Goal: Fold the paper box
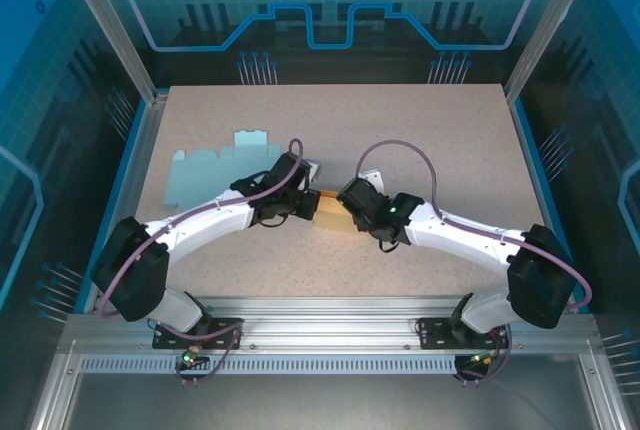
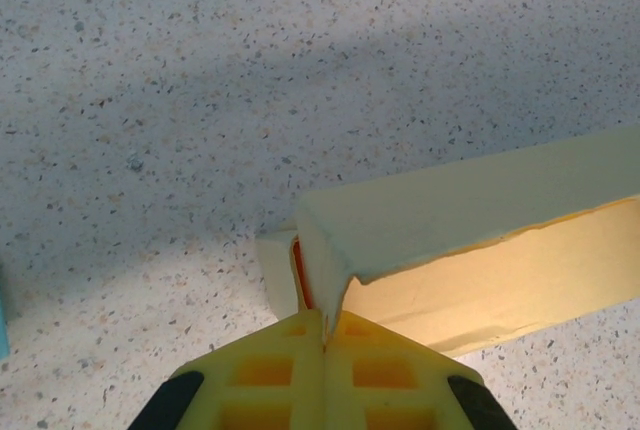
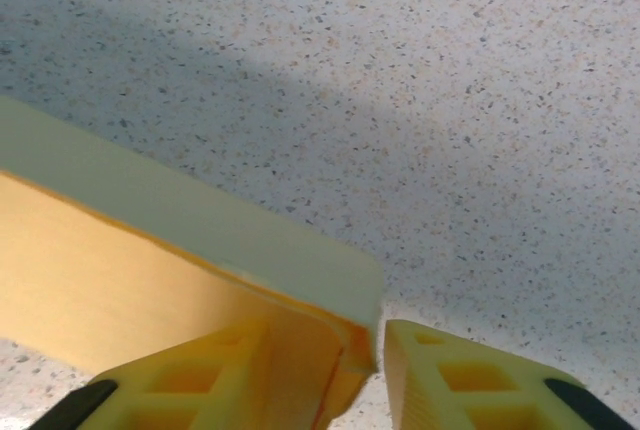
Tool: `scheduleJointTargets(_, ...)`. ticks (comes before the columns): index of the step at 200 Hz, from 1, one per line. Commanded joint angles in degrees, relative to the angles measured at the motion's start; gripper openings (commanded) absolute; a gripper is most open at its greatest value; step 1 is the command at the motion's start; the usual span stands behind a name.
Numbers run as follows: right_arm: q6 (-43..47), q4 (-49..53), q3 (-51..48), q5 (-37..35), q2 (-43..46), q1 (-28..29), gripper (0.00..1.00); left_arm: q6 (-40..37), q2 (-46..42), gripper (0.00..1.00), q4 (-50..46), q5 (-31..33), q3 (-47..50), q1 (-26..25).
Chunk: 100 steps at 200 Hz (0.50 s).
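Top view: box (image 1: 331, 214) held above table (image 1: 450, 130), between left gripper (image 1: 308, 202) and right gripper (image 1: 350, 212); blue sheet (image 1: 215, 165) beyond left gripper, apart from it

Left wrist view: fingers (image 2: 265, 375) pressed together, pinching thin box flap at tips; box body runs off to right

Right wrist view: fingers (image 3: 440, 375) spread, box corner between them, small gap beside one finger

The right end effector (image 3: 330, 355) shows two yellow fingers (image 3: 190, 385) at the bottom edge, standing apart. The rounded corner of the paper box (image 3: 180, 220), pale on top and orange-yellow on its side, sits between them, with a narrow gap beside one finger. Speckled tabletop (image 3: 450, 100) lies beyond.
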State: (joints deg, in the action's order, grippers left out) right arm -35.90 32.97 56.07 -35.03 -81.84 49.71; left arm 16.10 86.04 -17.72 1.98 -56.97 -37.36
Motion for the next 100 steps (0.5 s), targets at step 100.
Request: scheduleJointTargets(100, -1.37, 0.54, -0.70, 7.88, 9.39, -5.21, 0.73, -1.33, 2.21, 0.00, 2.16, 2.23, 0.36, -1.10)
